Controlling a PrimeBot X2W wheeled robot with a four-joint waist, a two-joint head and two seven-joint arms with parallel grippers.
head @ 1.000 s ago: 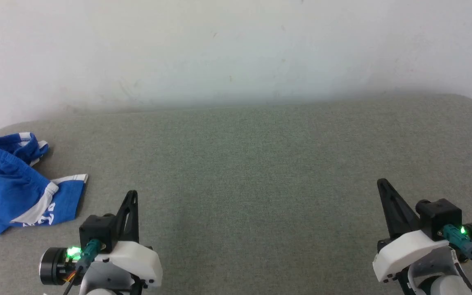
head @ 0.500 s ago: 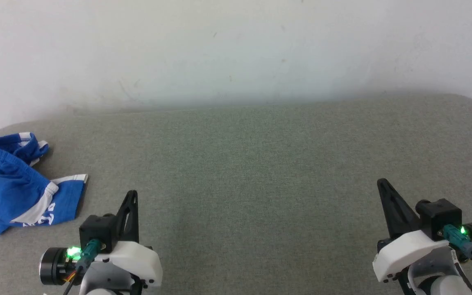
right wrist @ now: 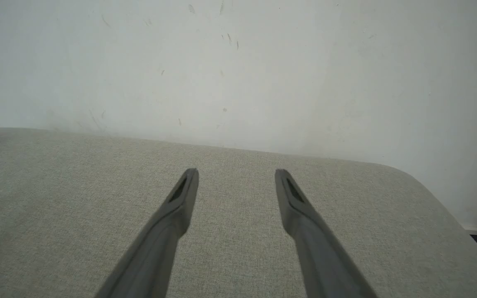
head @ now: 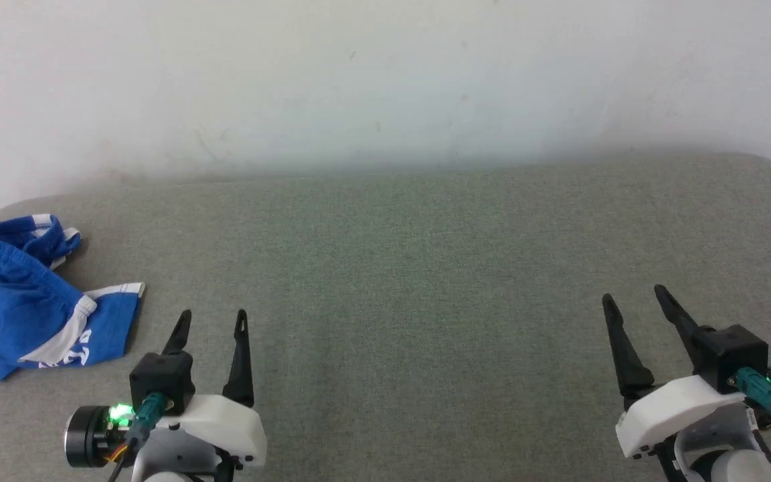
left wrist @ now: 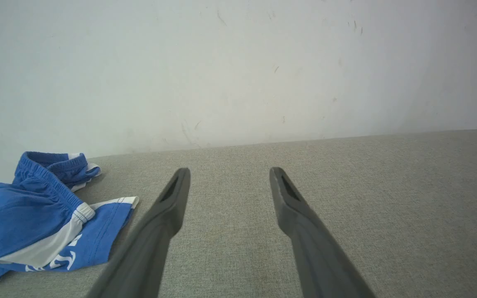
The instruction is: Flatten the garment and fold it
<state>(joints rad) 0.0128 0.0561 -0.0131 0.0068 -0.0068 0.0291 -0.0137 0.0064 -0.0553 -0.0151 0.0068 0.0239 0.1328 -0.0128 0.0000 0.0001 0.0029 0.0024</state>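
Lying crumpled, the garment [head: 31,301] rests near the left gripper [head: 214,316]; jaws apart.

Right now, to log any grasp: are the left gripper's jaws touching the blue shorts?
Apart. The head view shows bare grey surface between the left gripper and the shorts.

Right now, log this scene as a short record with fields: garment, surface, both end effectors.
garment: bright blue soft fabric shorts with white bands, crumpled, at the left edge of the surface, not yet flattened or folded
surface: grey-green fabric-covered surface with rounded corners, set against a white wall
left end effector: open, holding nothing, to the right of the shorts and apart from them
right end effector: open, holding nothing, at the opposite side from the shorts
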